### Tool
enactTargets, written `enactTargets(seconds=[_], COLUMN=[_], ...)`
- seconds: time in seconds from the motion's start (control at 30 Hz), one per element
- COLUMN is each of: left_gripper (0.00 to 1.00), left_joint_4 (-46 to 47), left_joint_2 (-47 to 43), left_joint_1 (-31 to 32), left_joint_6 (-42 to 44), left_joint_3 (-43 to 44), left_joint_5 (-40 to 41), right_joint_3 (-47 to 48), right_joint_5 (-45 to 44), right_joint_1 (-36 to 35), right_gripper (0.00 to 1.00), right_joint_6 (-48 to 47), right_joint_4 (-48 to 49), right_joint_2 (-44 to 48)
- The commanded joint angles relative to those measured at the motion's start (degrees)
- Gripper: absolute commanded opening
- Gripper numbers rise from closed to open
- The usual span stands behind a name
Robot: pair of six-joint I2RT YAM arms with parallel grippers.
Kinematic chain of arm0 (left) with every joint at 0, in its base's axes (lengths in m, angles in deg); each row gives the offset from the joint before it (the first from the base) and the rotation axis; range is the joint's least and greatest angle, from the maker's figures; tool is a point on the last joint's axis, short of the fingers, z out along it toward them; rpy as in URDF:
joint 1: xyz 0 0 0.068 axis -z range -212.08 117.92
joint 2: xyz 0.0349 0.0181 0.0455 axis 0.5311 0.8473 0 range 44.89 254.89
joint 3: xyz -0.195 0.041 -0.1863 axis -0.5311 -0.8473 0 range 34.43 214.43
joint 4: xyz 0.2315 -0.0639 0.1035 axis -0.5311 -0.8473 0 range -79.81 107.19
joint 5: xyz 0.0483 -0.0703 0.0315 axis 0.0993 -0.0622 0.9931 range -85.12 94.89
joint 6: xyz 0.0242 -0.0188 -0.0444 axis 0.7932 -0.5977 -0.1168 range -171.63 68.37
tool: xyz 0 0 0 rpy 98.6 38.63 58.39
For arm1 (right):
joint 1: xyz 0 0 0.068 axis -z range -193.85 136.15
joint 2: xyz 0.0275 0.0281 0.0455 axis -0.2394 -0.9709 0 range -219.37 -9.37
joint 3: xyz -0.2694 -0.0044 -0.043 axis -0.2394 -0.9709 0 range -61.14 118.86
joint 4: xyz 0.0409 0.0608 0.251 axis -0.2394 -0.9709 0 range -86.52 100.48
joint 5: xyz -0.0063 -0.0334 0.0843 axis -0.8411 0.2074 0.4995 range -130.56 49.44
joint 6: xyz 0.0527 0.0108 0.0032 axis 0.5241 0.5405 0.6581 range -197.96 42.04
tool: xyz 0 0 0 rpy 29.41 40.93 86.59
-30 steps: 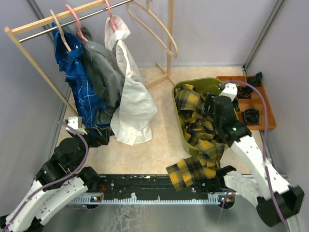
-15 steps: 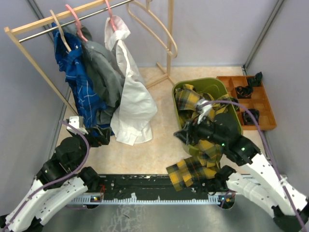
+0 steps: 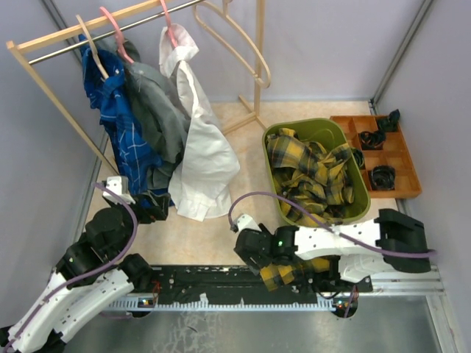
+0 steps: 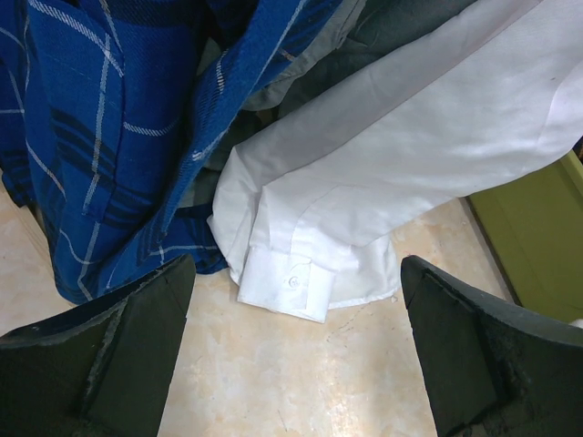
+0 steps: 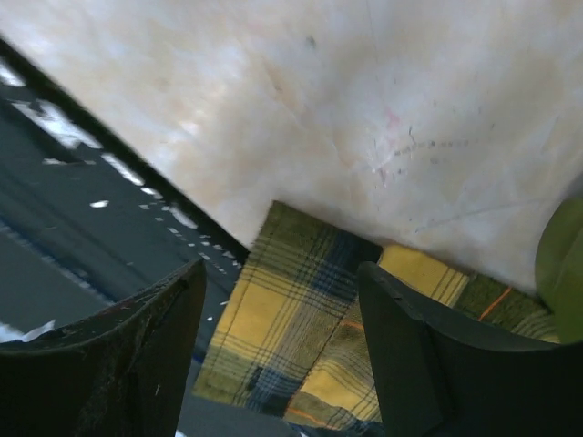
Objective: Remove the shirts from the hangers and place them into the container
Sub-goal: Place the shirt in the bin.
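Observation:
The yellow-and-black plaid shirt (image 3: 313, 176) lies in the olive container (image 3: 316, 126), one part spilling over its near rim (image 3: 283, 271) onto the black rail. My right gripper (image 3: 248, 246) hovers open just left of that part; in the right wrist view the plaid cloth (image 5: 301, 337) shows below the empty gripper (image 5: 281, 273). The blue shirt (image 3: 118, 125), grey shirt (image 3: 158, 110) and white shirt (image 3: 202, 147) hang on pink hangers (image 3: 110, 22) and a pale one (image 3: 88, 44). My left gripper (image 4: 296, 269) stands open before the white cuff (image 4: 282, 284), holding nothing.
The wooden rack (image 3: 51, 95) with its metal rod spans the back left; empty pale hangers (image 3: 243, 48) hang at its right end. An orange tray (image 3: 401, 165) with dark items sits right of the container. Grey walls enclose the table.
My right arm has swung from above the container leftward and down to the near edge, beside the overhanging plaid part. The left arm and hanging shirts have not moved.

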Motion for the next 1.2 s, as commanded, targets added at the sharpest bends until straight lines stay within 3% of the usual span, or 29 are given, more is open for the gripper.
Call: enactTargets(seconds=[0.0, 0.23, 0.33, 0.4, 0.47, 0.53, 0.7, 0.8, 0.9, 1.0, 1.07, 1.17], left_gripper=[0.99, 1.00, 1.00, 1.00, 0.99, 0.99, 0.99, 1.00, 0.99, 1.00, 1.00, 1.00], left_joint_4=[0.13, 0.51, 0.74, 0.94, 1.17, 1.34, 1.38, 1.33, 1.19, 1.07, 1.08, 1.03], left_joint_2=[0.36, 0.68, 1.11, 1.39, 1.67, 2.06, 3.05, 3.28, 3.07, 2.71, 2.61, 2.95], left_joint_1=[0.02, 0.02, 0.03, 0.01, 0.02, 0.00, 0.03, -0.04, -0.06, -0.06, -0.07, -0.06], left_joint_6=[0.32, 0.47, 0.73, 0.89, 0.98, 1.26, 1.38, 1.38, 1.24, 1.04, 0.97, 0.91], left_joint_3=[0.46, 0.32, 0.28, 0.21, 0.11, 0.10, 0.11, 0.17, 0.22, 0.19, 0.19, 0.11], left_joint_5=[-0.48, -0.88, -1.43, -1.81, -2.15, -2.54, -2.83, -2.73, -2.36, -2.02, -1.86, -1.69], right_joint_3=[-1.34, -8.29, -11.09, -11.20, -8.42, -3.43, 12.12, 19.94, 21.42, 16.24, 14.16, 20.89], right_joint_5=[-6.78, -3.88, -1.71, -1.64, -3.84, -9.23, -31.54, -46.37, -57.82, -60.40, -57.71, -54.77], right_joint_1=[-1.68, -2.11, -2.11, -2.32, -3.08, -4.02, -4.48, -4.39, -4.05, -1.10, 2.92, 6.85], right_gripper=[0.67, 0.71, 0.53, 0.26, 0.20, 0.12, 0.05, 0.02, 0.02, 0.00, 0.00, 0.00], right_joint_6=[12.66, 19.34, 21.53, 22.41, 21.86, 19.96, 11.17, 2.95, -15.69, -48.79, -64.83, -69.33], right_joint_4=[-1.54, 3.43, 6.05, 6.29, 3.68, -0.93, -13.84, -15.09, 0.07, 38.09, 60.23, 60.17], right_joint_2=[-3.02, -1.49, -3.23, -4.53, -4.49, -2.82, 8.72, 16.96, 25.95, 34.11, 36.87, 34.90])
